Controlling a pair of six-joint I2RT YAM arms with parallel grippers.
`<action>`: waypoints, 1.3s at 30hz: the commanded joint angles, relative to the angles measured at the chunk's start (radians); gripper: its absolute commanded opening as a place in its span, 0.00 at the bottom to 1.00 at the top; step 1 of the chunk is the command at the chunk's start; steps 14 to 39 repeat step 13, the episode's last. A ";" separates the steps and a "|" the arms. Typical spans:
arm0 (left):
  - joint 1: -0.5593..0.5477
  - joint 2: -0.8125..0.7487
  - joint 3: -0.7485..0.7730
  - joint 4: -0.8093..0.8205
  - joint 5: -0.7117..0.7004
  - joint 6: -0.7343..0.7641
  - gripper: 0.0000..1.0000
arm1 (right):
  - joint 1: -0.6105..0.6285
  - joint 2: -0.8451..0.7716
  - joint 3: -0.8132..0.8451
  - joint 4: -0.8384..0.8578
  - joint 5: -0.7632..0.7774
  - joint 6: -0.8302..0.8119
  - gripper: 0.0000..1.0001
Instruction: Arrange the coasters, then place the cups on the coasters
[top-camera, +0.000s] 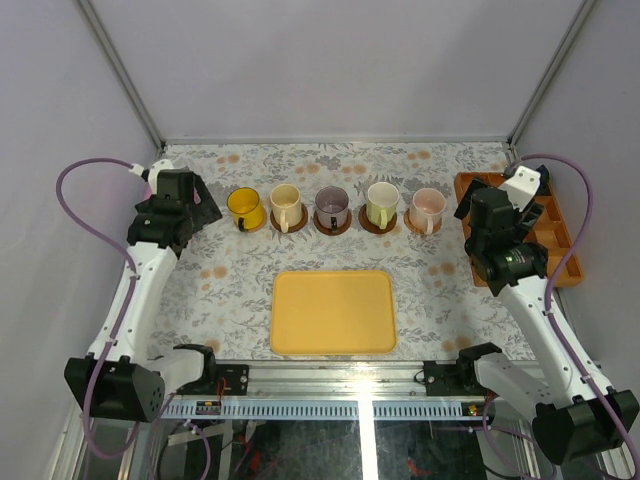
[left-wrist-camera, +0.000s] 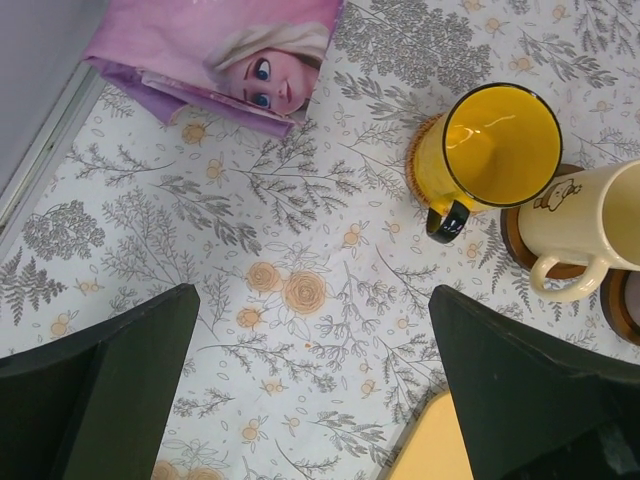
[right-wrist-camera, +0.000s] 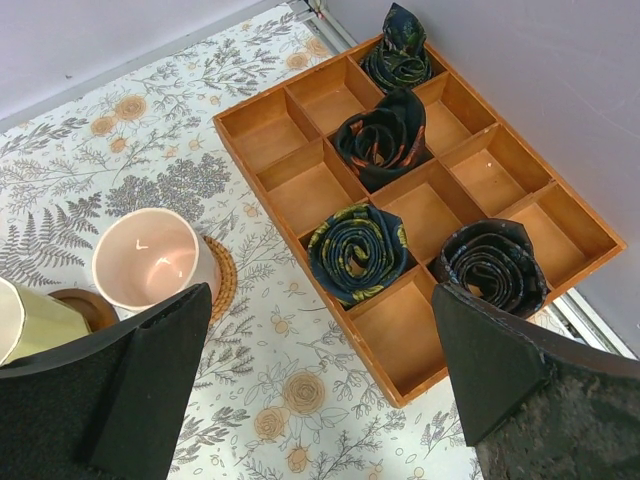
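1. Five cups stand in a row across the far middle of the table (top-camera: 230, 290). L to R: yellow cup (top-camera: 245, 206), cream cup (top-camera: 286, 204), purple-grey cup (top-camera: 331, 206), green-white cup (top-camera: 381, 202), pink cup (top-camera: 428, 205).
2. Each cup sits on one of the coasters (right-wrist-camera: 222, 278); brown rims show under the cups. Handles mostly point toward the near edge.
3. L gripper (left-wrist-camera: 312, 320): fingers spread wide, nothing between them. It hangs above bare tablecloth just L of the yellow cup, not touching it.
4. R gripper (right-wrist-camera: 322, 310): also wide open and holding nothing. It hangs above the L part of the box (right-wrist-camera: 300, 110), clear of it.
5. Tray (top-camera: 333, 312): flat, yellow, near-centre, in front of the row and apart from it.
6. Box: orange, w/ compartments, at the far R edge. Four dark rolled cloths (right-wrist-camera: 358, 250) sit in separate compartments.
7. A pink-purple printed packet (left-wrist-camera: 220, 50) w/ a cartoon face lies far L, near the wall, beyond the L gripper.
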 joint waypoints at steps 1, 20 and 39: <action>0.009 -0.044 -0.033 0.034 -0.062 -0.032 1.00 | -0.004 0.001 0.015 0.033 0.033 -0.015 0.99; 0.009 -0.147 -0.092 0.078 -0.060 -0.049 1.00 | -0.004 0.000 0.002 0.037 0.022 -0.022 0.99; 0.009 -0.147 -0.092 0.078 -0.060 -0.049 1.00 | -0.004 0.000 0.002 0.037 0.022 -0.022 0.99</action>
